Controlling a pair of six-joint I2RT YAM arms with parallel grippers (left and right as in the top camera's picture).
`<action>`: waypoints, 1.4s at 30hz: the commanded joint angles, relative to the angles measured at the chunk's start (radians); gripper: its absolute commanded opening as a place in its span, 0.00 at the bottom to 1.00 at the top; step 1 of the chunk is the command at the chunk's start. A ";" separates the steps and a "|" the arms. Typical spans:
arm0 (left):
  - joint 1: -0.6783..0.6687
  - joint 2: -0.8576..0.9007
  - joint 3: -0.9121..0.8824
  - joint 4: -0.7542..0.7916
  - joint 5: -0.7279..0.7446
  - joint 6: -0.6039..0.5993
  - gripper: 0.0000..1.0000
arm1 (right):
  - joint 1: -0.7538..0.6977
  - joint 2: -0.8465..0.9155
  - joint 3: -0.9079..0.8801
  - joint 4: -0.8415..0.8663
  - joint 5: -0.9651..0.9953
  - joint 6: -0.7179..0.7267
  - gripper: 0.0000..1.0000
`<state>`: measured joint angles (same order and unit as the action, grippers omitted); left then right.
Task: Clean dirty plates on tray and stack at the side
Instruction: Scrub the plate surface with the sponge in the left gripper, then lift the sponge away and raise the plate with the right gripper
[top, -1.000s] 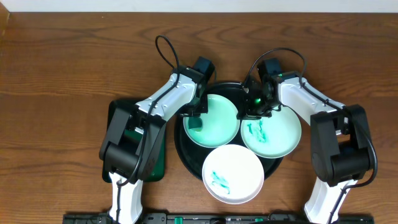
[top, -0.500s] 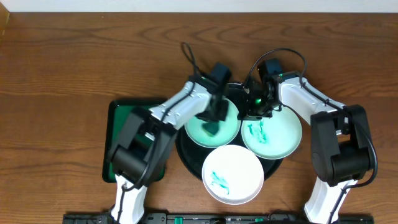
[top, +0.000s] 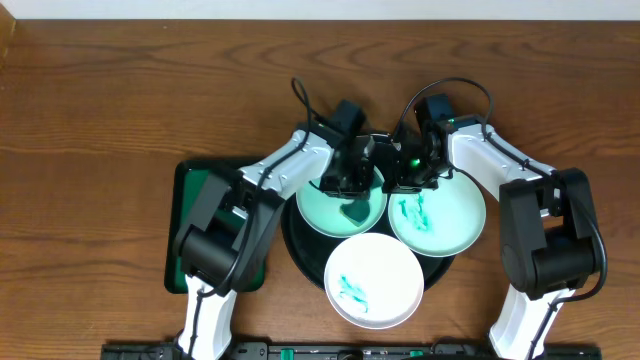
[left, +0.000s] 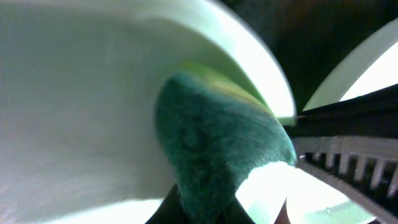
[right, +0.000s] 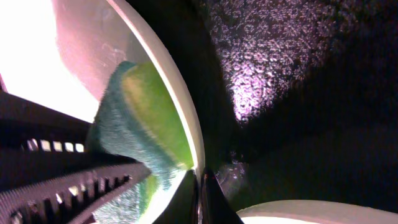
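Overhead: the black tray (top: 300, 250) has all three plates on it. The left mint plate (top: 325, 210) sits by its far-left edge, the smeared right mint plate (top: 450, 215) hangs over the right edge, and the white plate (top: 385, 265) hangs over the near edge. The left gripper (top: 353, 190) is clamped on a green sponge (top: 356, 211) that's touching the left mint plate.

Left wrist: the sponge sits right by that plate's rim.

Right wrist: the right gripper (right: 200, 180) is pinched tight on the same rim, with the sponge just beside it.

A dark brown wooden table (top: 100, 90) fills the view, grain running side to side under even light. Beyond the table's far edge runs a pale strip (top: 300, 8), wall or floor unclear.
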<state>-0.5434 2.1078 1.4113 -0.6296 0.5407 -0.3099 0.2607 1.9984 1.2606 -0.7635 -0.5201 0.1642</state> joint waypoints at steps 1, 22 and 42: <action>0.067 0.068 -0.038 -0.084 -0.165 -0.024 0.07 | -0.012 0.014 -0.006 -0.007 0.075 -0.008 0.01; 0.086 -0.075 0.129 -0.301 -0.508 0.002 0.07 | -0.012 0.014 -0.006 0.049 0.066 0.000 0.01; 0.075 -0.385 0.145 -0.527 -0.594 -0.071 0.07 | -0.011 -0.064 -0.005 0.182 -0.026 -0.005 0.02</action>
<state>-0.4965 1.7287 1.5341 -1.1168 -0.0021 -0.3428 0.2604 1.9968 1.2587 -0.5793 -0.5461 0.1646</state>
